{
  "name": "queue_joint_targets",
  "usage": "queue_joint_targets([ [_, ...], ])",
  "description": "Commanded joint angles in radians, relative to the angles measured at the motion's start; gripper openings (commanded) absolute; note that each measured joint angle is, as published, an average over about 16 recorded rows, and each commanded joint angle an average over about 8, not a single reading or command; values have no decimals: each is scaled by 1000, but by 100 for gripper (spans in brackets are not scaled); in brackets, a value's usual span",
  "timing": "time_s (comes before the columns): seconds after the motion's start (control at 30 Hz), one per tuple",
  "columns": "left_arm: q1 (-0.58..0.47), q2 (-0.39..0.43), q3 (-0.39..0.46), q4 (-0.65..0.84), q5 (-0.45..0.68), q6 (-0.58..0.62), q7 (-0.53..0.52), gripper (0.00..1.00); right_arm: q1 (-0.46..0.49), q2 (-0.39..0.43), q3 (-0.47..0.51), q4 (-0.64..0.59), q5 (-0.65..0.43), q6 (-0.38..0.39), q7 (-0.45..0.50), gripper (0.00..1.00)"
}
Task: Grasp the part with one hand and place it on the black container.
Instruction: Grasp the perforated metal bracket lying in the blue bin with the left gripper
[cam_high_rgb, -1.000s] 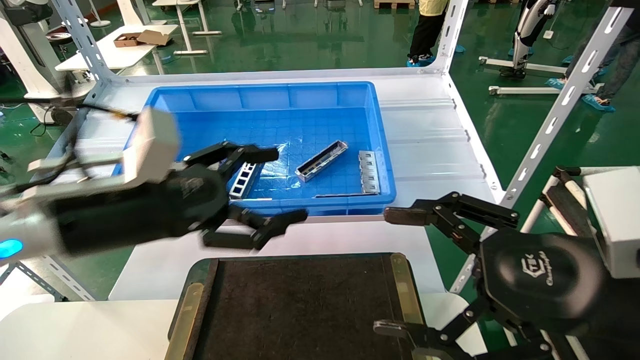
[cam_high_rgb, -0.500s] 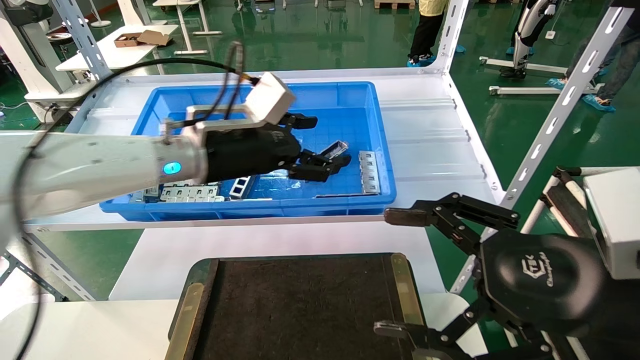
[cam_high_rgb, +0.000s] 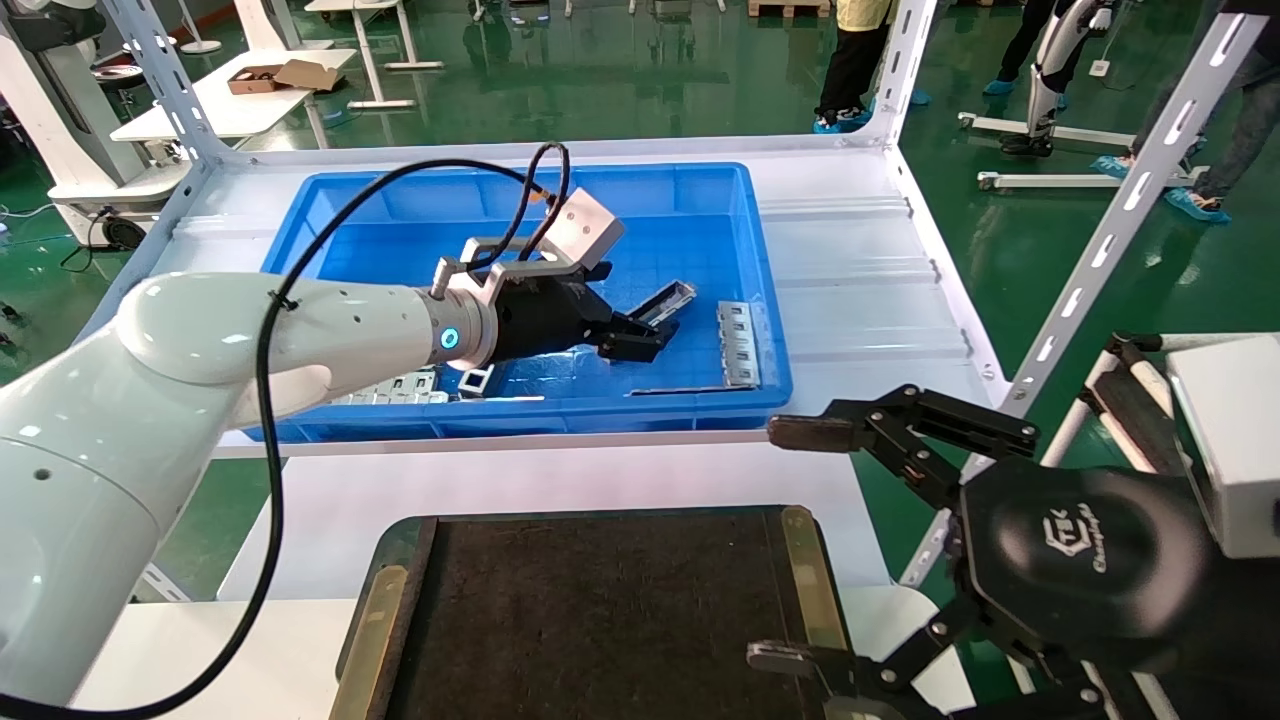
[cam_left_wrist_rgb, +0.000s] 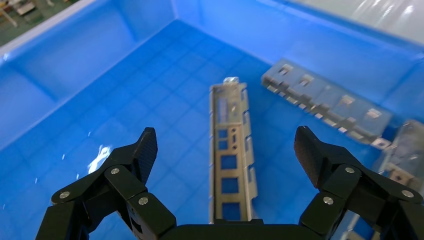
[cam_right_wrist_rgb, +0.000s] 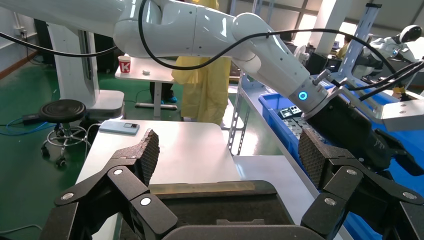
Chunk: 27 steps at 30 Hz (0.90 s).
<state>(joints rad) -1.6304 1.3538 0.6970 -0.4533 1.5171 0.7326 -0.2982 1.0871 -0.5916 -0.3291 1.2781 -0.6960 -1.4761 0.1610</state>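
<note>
right gripper (cam_high_rgb: 800, 545) housing reads "Champion", jaws spread, beside black container (cam_high_rgb: 600, 610) | left gripper (cam_left_wrist_rgb: 227, 150) still open, now lower over part (cam_left_wrist_rgb: 231, 150) in blue bin (cam_high_rgb: 340, 190)

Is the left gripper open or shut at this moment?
Open. The left gripper has its two black fingers spread wide, with the part lying between them on the floor of the blue bin, not touched.

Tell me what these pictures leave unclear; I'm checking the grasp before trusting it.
- Head view: the left gripper covers most of the part, so contact cannot be judged.
- Left wrist view: the part's near end is hidden behind the gripper body.
- Head view: the black tray is cut off by the picture's lower edge.
- Head view: the right gripper sits beside it.
</note>
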Motion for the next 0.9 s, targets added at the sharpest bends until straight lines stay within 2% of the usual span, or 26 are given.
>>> queue_joint_targets([
  [0.03, -4, 10, 12, 32, -6, -23, 4, 50, 0, 0, 0, 0, 0, 0, 0, 42],
  [0.13, -4, 11, 38, 39, -24, -39, -10, 12, 0, 0, 0, 0, 0, 0, 0, 4],
  [0.17, -4, 12, 47, 40, -30, -44, -15, 3, 0, 0, 0, 0, 0, 0, 0, 0],
  [0.2, -4, 12, 56, 40, -35, -48, -19, 0, 0, 0, 0, 0, 0, 0, 0, 0],
  [0.9, 0, 7, 215, 57, -151, -109, -74, 0, 0, 0, -1, 0, 1, 0, 0, 0],
])
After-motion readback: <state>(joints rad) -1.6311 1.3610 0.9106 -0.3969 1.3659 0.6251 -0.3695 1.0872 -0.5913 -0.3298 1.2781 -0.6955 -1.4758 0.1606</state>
